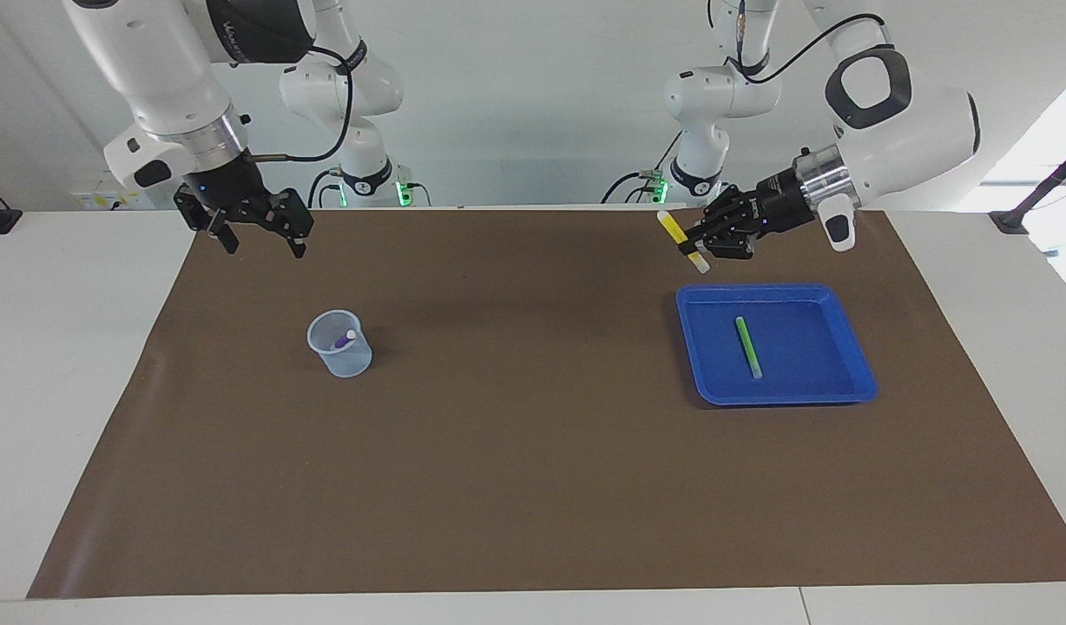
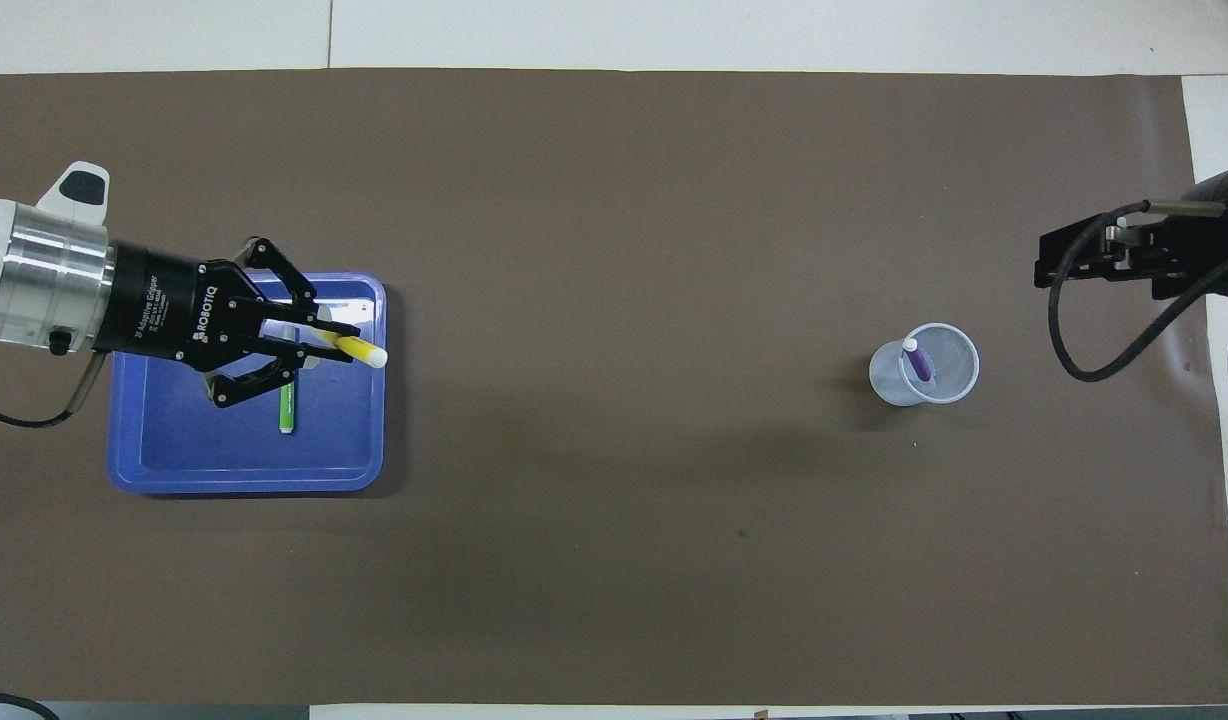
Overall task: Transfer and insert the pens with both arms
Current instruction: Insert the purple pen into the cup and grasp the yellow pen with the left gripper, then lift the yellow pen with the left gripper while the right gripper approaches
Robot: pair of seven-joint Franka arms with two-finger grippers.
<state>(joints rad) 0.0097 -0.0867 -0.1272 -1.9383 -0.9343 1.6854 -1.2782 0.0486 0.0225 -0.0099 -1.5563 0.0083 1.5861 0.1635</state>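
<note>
The left gripper [image 1: 694,247] pinched the yellow pen [image 1: 682,240], up over the blue tray's [image 1: 780,395] edge. The right gripper [image 1: 259,246] hung wide open, up over the mat's [image 1: 533,486] corner.

Left end effector [image 1: 696,246] is raised, pointing sideways, fingertips pinched together; right end effector [image 1: 257,239] hangs spread wide.

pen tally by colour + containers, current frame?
Yellow pen: 1, held up by the left gripper
Green pen: 1, in the blue tray
Purple pen: 1, in the clear cup
Tray: 1
Cup: 1
Total: 3 pens, 2 containers
</note>
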